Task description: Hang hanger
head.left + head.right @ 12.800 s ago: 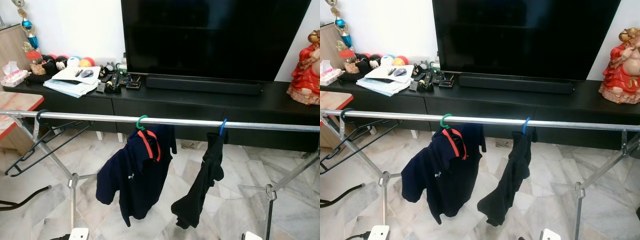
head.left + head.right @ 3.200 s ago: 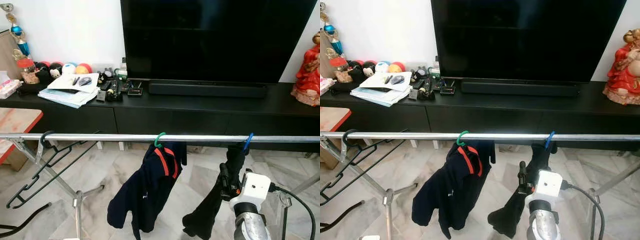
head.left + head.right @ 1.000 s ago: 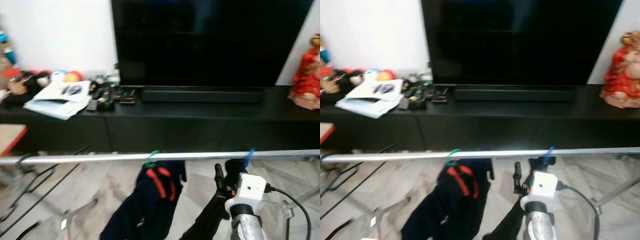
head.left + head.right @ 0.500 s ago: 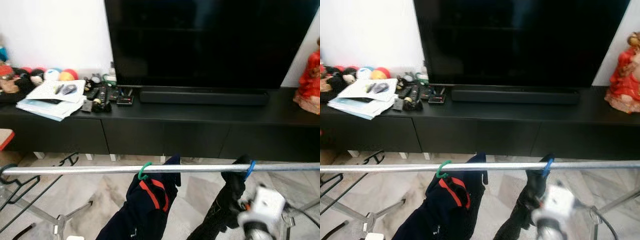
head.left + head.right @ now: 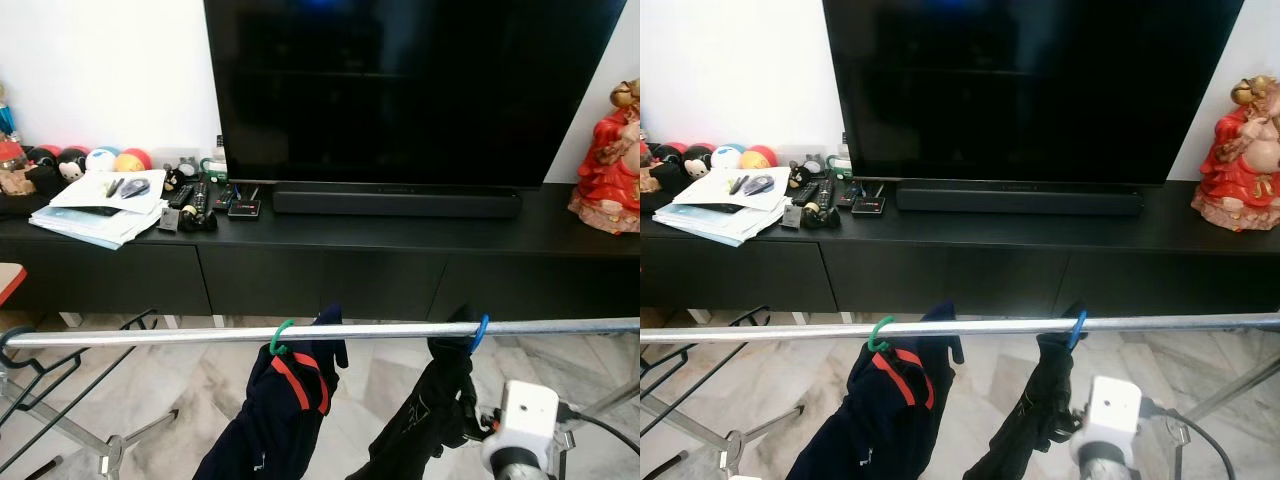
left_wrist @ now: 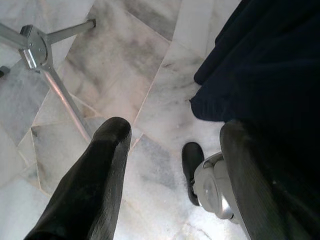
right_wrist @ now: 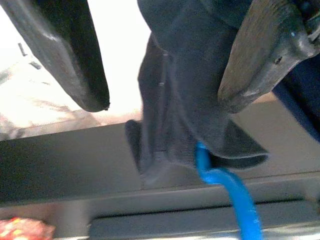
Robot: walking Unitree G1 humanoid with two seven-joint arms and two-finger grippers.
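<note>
Television [image 5: 410, 90], red figurine [image 5: 606, 150], perhaps remotes [image 5: 190, 195].

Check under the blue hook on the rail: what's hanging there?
A black garment hangs from the blue hook on the rail. The hanger's frame is covered by the cloth. The right tool is open beside it.

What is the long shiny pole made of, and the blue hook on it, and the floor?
The pole looks like bare metal: silver, smooth, with bright glints along it. The blue hook seems to be plastic: one even bright color with a dull sheen, though coated wire is possible. The floor looks like polished marble or marble-look tile: pale with gray veins and straight joints.
</note>
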